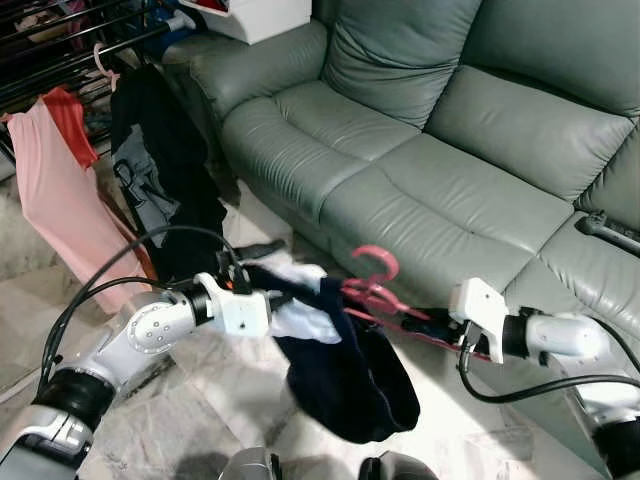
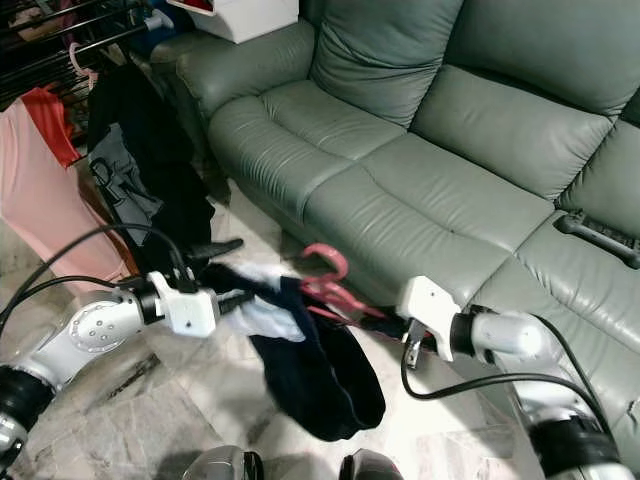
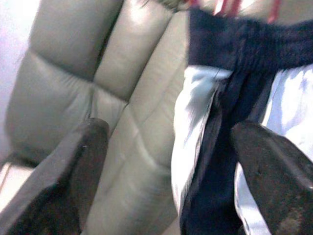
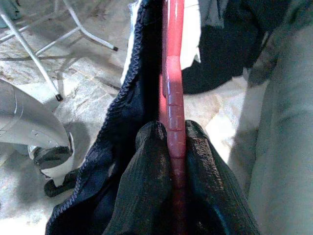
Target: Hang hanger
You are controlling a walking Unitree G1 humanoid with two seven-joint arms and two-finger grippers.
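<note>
A pink-red plastic hanger [image 1: 372, 290] is held level in front of the sofa, its hook [image 1: 376, 262] pointing up. Navy shorts with white lining [image 1: 350, 385] droop from it. My right gripper [image 1: 432, 326] is shut on the hanger's bar; in the right wrist view the two fingers [image 4: 146, 166] pinch the red bar [image 4: 172, 83]. My left gripper [image 1: 278, 272] is open at the garment's other end, one finger in front of the white cloth [image 1: 305, 318]. The left wrist view shows the navy and white fabric [image 3: 225, 122] just beyond the spread fingers [image 3: 73, 181].
A grey-green leather sofa [image 1: 450, 150] spans the back and right. At the far left stands a drying rack [image 1: 70, 50] with a pink garment [image 1: 55, 200] and dark clothes [image 1: 165, 170]. A white box [image 1: 265, 15] sits on the sofa arm. Pale marble floor [image 1: 200, 420] lies below.
</note>
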